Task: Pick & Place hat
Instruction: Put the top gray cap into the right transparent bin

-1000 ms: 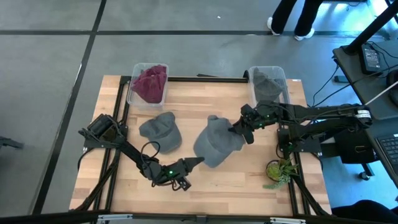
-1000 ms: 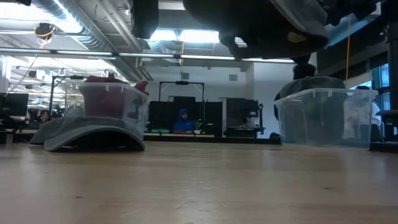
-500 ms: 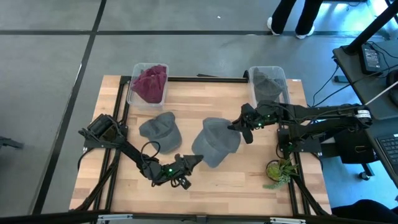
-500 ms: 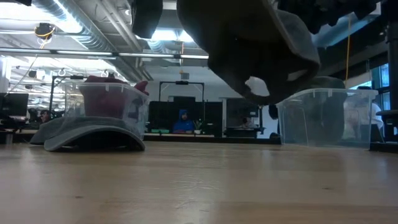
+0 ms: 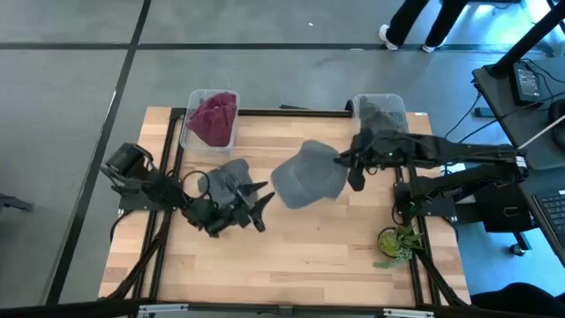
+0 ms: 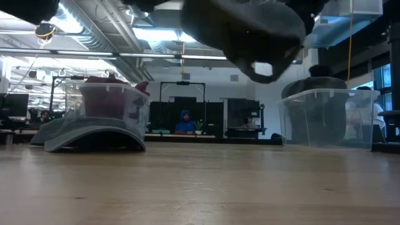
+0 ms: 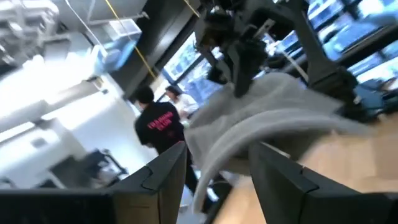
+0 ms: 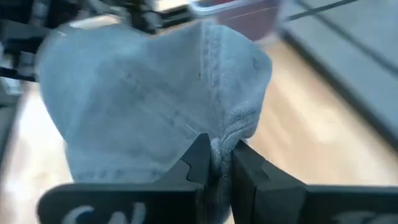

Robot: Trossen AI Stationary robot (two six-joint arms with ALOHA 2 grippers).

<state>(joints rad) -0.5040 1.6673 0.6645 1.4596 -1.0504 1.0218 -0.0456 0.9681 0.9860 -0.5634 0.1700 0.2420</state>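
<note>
The right gripper [image 5: 346,162], fingers pinched on the edge of the grey hat [image 5: 309,174], holds it clear above the table's middle, with the clear bin [image 5: 381,116] at the far right corner just behind it and nothing between. The left gripper [image 5: 256,196], fingers apart and empty, hovers over a second grey hat [image 5: 224,179] lying left of centre, beside the bin of maroon cloth [image 5: 211,118] at the far left corner.

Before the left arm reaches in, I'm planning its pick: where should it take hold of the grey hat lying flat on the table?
Probably the brim. The grey hat sits crown-up, and the low view shows its brim as a thin arch, its middle raised off the table. The left pincer could come in low from that side; the rounded crown offers less to pinch.
</note>
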